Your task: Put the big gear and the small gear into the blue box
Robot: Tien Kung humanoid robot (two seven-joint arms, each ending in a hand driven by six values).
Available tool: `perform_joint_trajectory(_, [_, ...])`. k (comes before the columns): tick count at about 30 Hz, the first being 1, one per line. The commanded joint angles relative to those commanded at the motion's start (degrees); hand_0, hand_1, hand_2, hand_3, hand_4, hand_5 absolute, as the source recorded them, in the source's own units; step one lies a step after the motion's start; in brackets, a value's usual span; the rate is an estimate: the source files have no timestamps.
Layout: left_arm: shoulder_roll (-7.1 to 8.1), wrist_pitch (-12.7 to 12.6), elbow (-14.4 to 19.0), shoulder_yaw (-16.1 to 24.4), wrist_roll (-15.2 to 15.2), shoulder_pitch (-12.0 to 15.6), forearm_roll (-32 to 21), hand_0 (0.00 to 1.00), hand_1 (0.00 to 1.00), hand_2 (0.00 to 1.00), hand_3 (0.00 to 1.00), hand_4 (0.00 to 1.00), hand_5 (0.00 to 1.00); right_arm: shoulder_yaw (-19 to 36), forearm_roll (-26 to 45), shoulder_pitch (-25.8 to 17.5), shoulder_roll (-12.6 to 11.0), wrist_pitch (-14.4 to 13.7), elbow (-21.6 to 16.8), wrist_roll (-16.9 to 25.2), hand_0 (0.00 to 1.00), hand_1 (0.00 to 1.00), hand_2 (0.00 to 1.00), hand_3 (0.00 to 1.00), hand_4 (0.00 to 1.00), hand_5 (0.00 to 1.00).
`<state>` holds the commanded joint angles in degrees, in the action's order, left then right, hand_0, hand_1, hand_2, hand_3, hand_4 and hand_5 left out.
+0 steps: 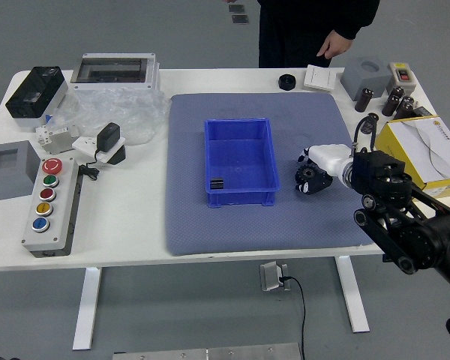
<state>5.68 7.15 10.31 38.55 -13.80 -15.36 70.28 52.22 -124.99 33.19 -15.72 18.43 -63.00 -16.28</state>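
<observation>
"Grey block (11,169), far L of the white table (131,247). What's w/ it?"

"Black bin (37,92) behind it. Button box (51,206) just R of it, nearer the robot: red, green, red, yellow, blue. Then clear plastic (116,116), in front of the windowed case (114,69)."

"OK, mid-table?"

"Blue-grey mat (187,217) w/ the blue box (241,154) on it, upright. Small dark striped patch low at its near L corner, can't tell what it is."

"R of the box?"

"Black ring (286,82) near the table's far edge, off the mat. Nearer the robot, dark gear (304,178) on the mat, just R of the box, outside it. Partly hidden, so can't tell if it's the big or the small one."

"Hidden by what?"

"Robot's R hand (332,159), reaching in from the R, right over the gear. Can't tell how far open it is, or if it's got hold of the gear."

"And the person?"

"Hand (335,43) hangs by dark clothes (292,37), past the far edge, above the white square (319,77) in this view."

"Far R?"

"Second grey block (367,77), dark cylinders (364,100) in front, then the yellow box (416,156) w/ a white top, partly behind the robot's R arm (405,217)."
</observation>
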Motion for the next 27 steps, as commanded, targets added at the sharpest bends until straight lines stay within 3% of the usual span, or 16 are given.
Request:
perform_joint_trajectory(2, [0.01, 0.0, 0.0, 0.1, 0.0, 0.0, 0.0, 0.795, 0.773, 0.772, 0.701, 0.565, 0.273, -0.1, -0.2, 0.0, 0.1, -0.3, 0.1, 0.0, 0.692, 0.636, 0.698, 0.713, 0.691, 0.371])
perform_joint_trajectory(3, [0.02, 0.0, 0.0, 0.1, 0.0, 0.0, 0.1, 0.795, 0.773, 0.773, 0.701, 0.565, 0.275, -0.2, -0.2, -0.1, 0.1, -0.4, 0.1, 0.0, 0.638, 0.576, 0.610, 0.661, 0.573, 0.346])
perform_joint_trajectory(14, [-0.05, -0.1, 0.0, 0.2, 0.0, -0.1, 0.1, 0.795, 0.773, 0.772, 0.702, 0.566, 0.277, -0.3, -0.9, -0.4, 0.2, -0.8, 0.5, -0.3, 0.626, 0.559, 0.588, 0.652, 0.562, 0.330])
perform_joint_trajectory(15, [-0.06, -0.1, 0.0, 0.2, 0.0, -0.1, 0.1, 0.795, 0.773, 0.773, 0.702, 0.566, 0.278, -0.3, -0.9, -0.4, 0.3, -1.0, 0.5, -0.3, 0.596, 0.509, 0.543, 0.642, 0.496, 0.314])
perform_joint_trajectory(27, [-0.09, 0.0, 0.0, 0.2, 0.1, -0.1, 0.0, 0.795, 0.773, 0.773, 0.702, 0.566, 0.280, 0.5, -1.6, -0.2, 0.3, -3.5, 0.1, -0.5, 0.550, 0.450, 0.489, 0.604, 0.455, 0.299])
